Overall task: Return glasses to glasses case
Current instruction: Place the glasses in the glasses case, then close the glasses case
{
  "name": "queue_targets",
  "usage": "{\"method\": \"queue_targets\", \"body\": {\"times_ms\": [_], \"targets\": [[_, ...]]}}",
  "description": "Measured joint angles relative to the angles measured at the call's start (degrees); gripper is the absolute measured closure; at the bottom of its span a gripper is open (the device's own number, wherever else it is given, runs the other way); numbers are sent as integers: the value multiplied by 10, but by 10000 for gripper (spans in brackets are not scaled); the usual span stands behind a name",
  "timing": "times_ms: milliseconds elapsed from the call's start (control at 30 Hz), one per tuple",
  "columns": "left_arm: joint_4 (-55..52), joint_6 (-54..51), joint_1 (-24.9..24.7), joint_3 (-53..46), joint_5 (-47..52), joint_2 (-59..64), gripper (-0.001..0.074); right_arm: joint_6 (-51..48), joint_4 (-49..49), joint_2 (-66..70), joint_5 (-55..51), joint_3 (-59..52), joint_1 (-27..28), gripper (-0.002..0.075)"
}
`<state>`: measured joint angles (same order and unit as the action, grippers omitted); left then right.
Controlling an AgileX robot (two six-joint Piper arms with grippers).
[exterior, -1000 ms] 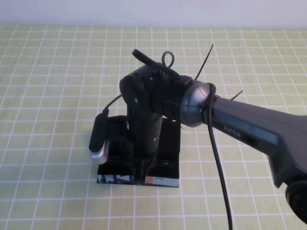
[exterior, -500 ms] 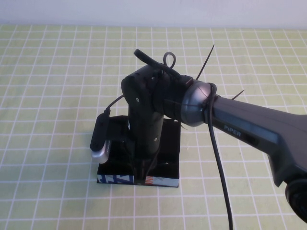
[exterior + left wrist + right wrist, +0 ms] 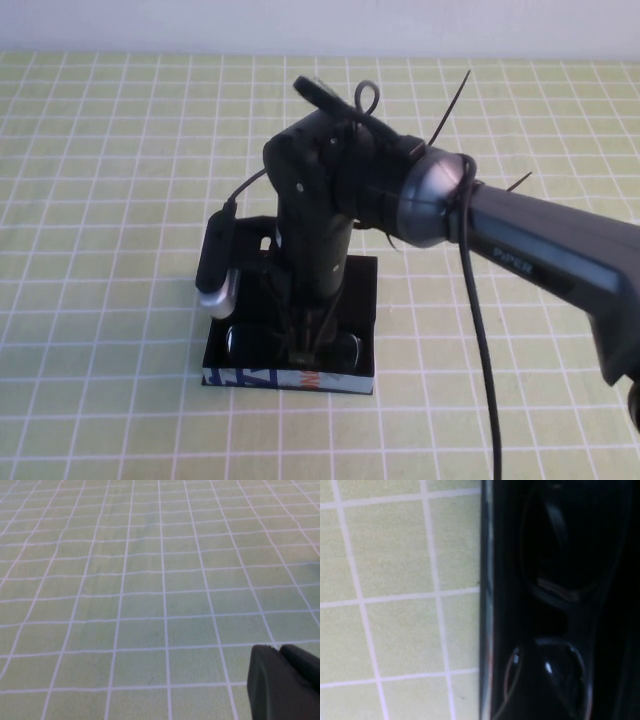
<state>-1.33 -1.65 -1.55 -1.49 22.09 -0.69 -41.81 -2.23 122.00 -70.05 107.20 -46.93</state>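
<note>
The black glasses case (image 3: 288,379) lies open at the table's middle, its blue, white and orange side facing me. The black glasses (image 3: 246,346) lie inside it, lenses up. My right gripper (image 3: 302,352) points straight down over the bridge of the glasses, jaws wide open and holding nothing. The right wrist view shows both lenses of the glasses (image 3: 555,555) inside the case, next to its wall (image 3: 487,605). My left gripper (image 3: 279,651) is out of the high view; it hangs shut and empty over bare cloth.
A green cloth with a white grid (image 3: 110,200) covers the table. The case's lid (image 3: 248,232) stands open behind the right wrist. The right arm's cable (image 3: 478,330) hangs down on the right.
My right gripper has lifted a little and shifted slightly right. The glasses stay in the case, and their lenses now show on both sides of the gripper.
</note>
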Motion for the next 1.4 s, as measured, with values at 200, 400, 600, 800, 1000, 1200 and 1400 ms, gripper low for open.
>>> {"method": "queue_targets", "body": {"times_ms": [200, 400, 600, 800, 1000, 1200, 1400], "targets": [[0, 0, 0, 0, 0, 0, 737, 45, -23, -37, -1, 1, 10, 438], [0, 0, 0, 0, 0, 0, 737, 77, -24, -68, -2, 3, 31, 697], [0, 0, 0, 0, 0, 0, 737, 100, -17, -68, -3, 3, 71, 734], [0, 0, 0, 0, 0, 0, 737, 103, 73, -68, -3, 3, 124, 737], [-7, -8, 0, 0, -4, 0, 737, 103, 199, -68, -3, 3, 180, 737], [29, 53, 0, 0, -110, 0, 737, 108, 221, -68, -3, 3, 202, 737], [71, 149, 0, 0, -191, 0, 737, 120, 242, -68, -3, 3, 202, 737]]}}
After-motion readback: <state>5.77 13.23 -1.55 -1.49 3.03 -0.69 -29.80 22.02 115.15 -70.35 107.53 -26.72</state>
